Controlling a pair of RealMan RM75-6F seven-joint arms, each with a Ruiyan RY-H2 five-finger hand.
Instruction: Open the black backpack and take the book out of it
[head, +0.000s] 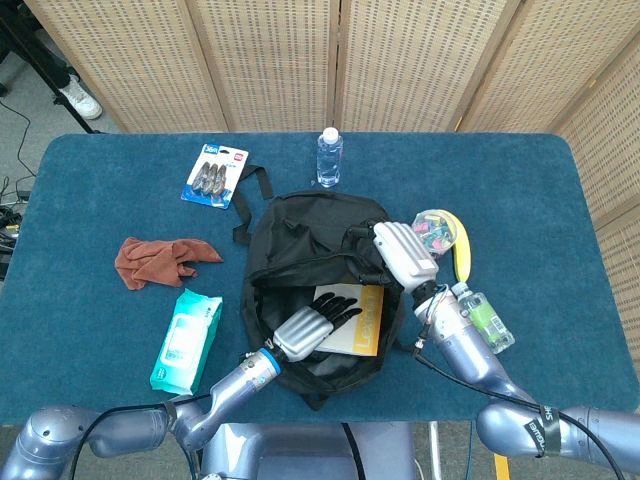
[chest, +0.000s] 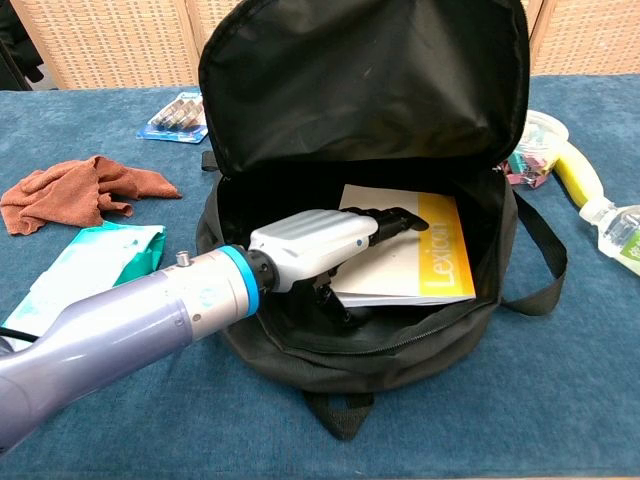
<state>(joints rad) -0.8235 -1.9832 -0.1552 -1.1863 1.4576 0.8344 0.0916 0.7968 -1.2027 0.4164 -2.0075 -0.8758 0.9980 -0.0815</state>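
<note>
The black backpack (head: 300, 245) lies open in the middle of the table, its flap (chest: 370, 80) lifted upright. Inside lies a white book (chest: 405, 255) with a yellow "Lexicon" strip, also seen from above as the book (head: 362, 318). My left hand (chest: 315, 240) reaches into the opening, its dark fingers (chest: 392, 217) stretched flat across the book's top left part; the thumb hangs lower by the book's left edge. From above the left hand (head: 312, 322) covers the book's left half. My right hand (head: 404, 252) grips the backpack's rim at the right and holds the flap up; the chest view does not show it.
A water bottle (head: 329, 157) stands behind the bag. A blister pack (head: 215, 175), a brown cloth (head: 160, 260) and a teal wipes pack (head: 187, 338) lie to the left. A yellow item with a clear tub (head: 440, 232) and a green-label bottle (head: 482, 318) lie to the right.
</note>
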